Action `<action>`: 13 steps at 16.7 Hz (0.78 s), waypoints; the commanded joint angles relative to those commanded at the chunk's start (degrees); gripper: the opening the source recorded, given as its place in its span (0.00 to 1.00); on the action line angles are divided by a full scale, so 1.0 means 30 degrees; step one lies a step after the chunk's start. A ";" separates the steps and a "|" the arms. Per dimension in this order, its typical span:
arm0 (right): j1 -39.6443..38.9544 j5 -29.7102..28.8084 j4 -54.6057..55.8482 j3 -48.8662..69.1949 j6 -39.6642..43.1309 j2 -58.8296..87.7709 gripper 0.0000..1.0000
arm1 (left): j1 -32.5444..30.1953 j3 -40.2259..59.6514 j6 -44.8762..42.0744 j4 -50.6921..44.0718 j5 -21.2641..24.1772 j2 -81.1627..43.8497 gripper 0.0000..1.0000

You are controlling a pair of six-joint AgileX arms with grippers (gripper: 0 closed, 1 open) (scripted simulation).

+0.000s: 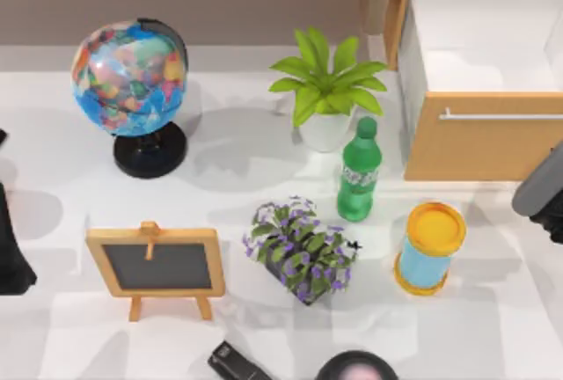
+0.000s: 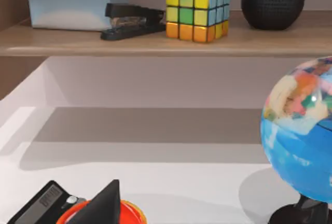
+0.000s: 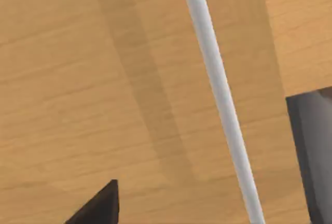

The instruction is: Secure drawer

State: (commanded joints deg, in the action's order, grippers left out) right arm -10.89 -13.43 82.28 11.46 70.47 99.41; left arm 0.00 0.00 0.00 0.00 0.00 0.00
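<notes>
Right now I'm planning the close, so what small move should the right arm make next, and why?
Probably press the right gripper forward against the front panel: the drawer stands pulled out, and the handle is right ahead.

Tan-fronted white drawer (image 1: 479, 147) — green bottle (image 1: 358, 171), multicoloured globe (image 1: 129, 77)

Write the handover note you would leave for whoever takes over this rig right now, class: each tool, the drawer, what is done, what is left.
Right tool: at the table's right edge, close in front of the drawer, facing its wooden front and silver handle; finger state unclear.
Left tool: parked at the table's left edge, near the globe.
Drawer: pulled out, white inside showing.
Done: right arm brought up to the front panel.
Left: push the drawer fully shut.
</notes>
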 joint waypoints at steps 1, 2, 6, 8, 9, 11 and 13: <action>-0.0582 -0.0570 0.1227 -0.0016 0.1260 0.0959 1.00 | 0.0000 0.0000 0.0000 0.0000 0.0000 0.0000 1.00; -0.1116 -0.1088 0.2357 -0.0001 0.2417 0.1835 1.00 | 0.0000 0.0000 0.0000 0.0000 0.0000 0.0000 1.00; -0.2691 -0.2515 0.5571 0.0219 0.5657 0.4244 1.00 | 0.0000 0.0000 0.0000 0.0000 0.0000 0.0000 1.00; -0.2989 -0.2753 0.6131 0.0288 0.6211 0.4634 1.00 | 0.0000 0.0000 0.0000 0.0000 0.0000 0.0000 1.00; -0.2989 -0.2753 0.6131 0.0288 0.6211 0.4634 1.00 | 0.0000 0.0000 0.0000 0.0000 0.0000 0.0000 1.00; -0.2989 -0.2753 0.6131 0.0288 0.6211 0.4634 1.00 | 0.0000 0.0000 0.0000 0.0000 0.0000 0.0000 1.00; -0.2849 -0.2654 0.6070 0.0262 0.6196 0.4673 1.00 | 0.0000 0.0000 0.0000 0.0000 0.0000 0.0000 1.00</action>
State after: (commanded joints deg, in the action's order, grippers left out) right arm -19.43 -21.40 100.49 12.24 89.05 113.43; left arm 0.00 0.00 0.00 0.00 0.00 0.00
